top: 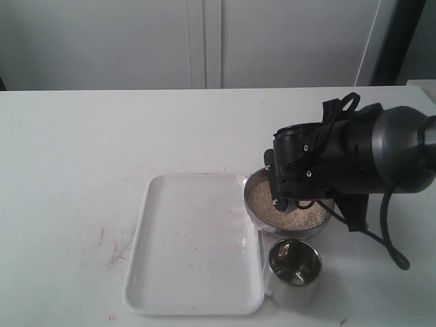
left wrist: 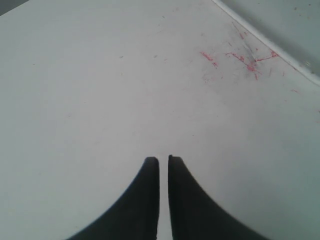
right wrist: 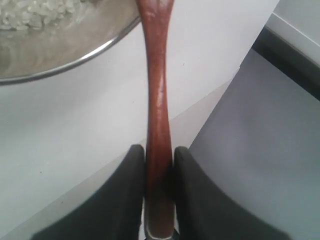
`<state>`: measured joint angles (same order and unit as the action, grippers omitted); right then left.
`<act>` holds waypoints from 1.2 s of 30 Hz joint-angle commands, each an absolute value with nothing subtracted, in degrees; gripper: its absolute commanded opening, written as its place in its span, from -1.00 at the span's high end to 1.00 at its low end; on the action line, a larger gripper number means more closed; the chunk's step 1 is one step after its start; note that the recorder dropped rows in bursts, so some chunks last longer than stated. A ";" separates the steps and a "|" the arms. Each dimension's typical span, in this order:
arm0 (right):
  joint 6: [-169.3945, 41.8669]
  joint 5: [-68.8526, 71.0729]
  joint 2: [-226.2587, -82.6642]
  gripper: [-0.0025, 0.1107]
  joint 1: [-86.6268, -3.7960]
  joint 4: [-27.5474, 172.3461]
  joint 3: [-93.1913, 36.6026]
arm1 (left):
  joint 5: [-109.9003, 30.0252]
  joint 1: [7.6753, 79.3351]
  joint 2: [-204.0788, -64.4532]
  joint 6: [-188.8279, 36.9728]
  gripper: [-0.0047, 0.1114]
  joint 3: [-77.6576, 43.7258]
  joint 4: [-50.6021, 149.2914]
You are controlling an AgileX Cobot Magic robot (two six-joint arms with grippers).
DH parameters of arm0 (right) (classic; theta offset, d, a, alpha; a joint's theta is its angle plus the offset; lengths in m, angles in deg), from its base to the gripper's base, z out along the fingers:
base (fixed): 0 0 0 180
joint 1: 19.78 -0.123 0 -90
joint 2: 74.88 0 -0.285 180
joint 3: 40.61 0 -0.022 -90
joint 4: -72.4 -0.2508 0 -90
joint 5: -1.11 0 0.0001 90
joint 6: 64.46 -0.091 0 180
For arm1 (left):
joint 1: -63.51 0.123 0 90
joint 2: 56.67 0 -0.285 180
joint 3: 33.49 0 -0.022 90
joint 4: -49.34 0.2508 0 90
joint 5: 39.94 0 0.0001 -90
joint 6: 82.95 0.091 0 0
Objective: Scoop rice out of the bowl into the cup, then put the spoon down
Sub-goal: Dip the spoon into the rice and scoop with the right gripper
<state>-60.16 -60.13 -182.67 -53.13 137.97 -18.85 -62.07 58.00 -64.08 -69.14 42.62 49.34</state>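
The steel bowl (top: 253, 204) holds off-white rice (top: 300, 216) and stands right of the tray. In front of it is the steel cup (top: 293, 272); what it holds cannot be made out. My right arm (top: 340, 160) hangs over the bowl and hides the spoon in the exterior view. In the right wrist view my right gripper (right wrist: 159, 152) is shut on the reddish-brown spoon handle (right wrist: 157, 90), which runs out over the bowl rim (right wrist: 75, 62) toward the rice (right wrist: 30, 15); the spoon head is out of view. My left gripper (left wrist: 163, 161) is slightly open and holds nothing, above bare table.
A white tray (top: 194, 245) lies left of the bowl and cup, and its edge (left wrist: 265, 40) shows in the left wrist view. Red scuff marks (left wrist: 240, 57) stain the table by it. The table edge (right wrist: 215, 102) and grey floor show beside the right gripper.
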 commanded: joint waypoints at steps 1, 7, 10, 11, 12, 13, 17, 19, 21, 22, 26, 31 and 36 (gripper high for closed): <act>-60.60 -60.66 -183.35 0.96 -53.38 137.33 -18.62 | -64.83 57.59 -64.45 -69.48 0.67 43.14 49.02; -59.09 -60.66 -183.35 0.96 -53.38 135.21 -18.62 | -64.83 57.59 -64.45 -69.48 0.67 43.14 49.02; -56.43 -60.66 -183.35 0.96 -53.38 132.25 -18.62 | -64.83 57.59 -64.45 -69.48 0.67 43.14 49.02; -55.99 -60.66 -183.35 0.96 -53.38 131.41 -18.62 | -64.83 57.59 -64.45 -69.48 0.67 43.14 49.02; -55.35 -60.55 -183.35 0.96 -53.38 130.53 -18.62 | -64.83 57.59 -64.45 -69.48 0.67 43.14 49.02; -55.26 -60.55 -183.35 0.96 -53.38 129.70 -18.72 | -64.83 57.59 -64.45 -69.48 0.67 43.14 49.02; -52.56 -60.43 -183.35 0.96 -53.38 125.00 -19.75 | -64.83 57.59 -64.45 -69.48 0.67 43.14 49.02; -51.35 -60.43 -183.35 0.96 -53.38 122.12 -21.16 | -64.83 57.59 -64.45 -69.48 0.67 43.14 49.02; -51.21 -60.68 -183.35 0.96 -53.38 119.99 -23.08 | -64.83 57.59 -64.45 -69.48 0.67 43.14 49.02; -50.10 -61.59 -183.35 0.96 -53.38 117.59 -24.80 | -64.83 57.59 -64.45 -69.48 0.67 43.14 49.02; -45.32 -63.43 -183.35 0.96 -51.72 109.16 -27.37 | -64.83 57.59 -64.45 -69.48 0.67 43.14 49.02; -42.82 -64.10 -182.09 0.96 -47.56 102.41 -28.88 | -64.83 57.59 -64.45 -69.48 0.67 43.14 49.02; -39.79 -64.32 -177.81 0.96 -43.71 97.17 -28.88 | -64.83 57.59 -64.45 -69.48 0.67 43.14 49.02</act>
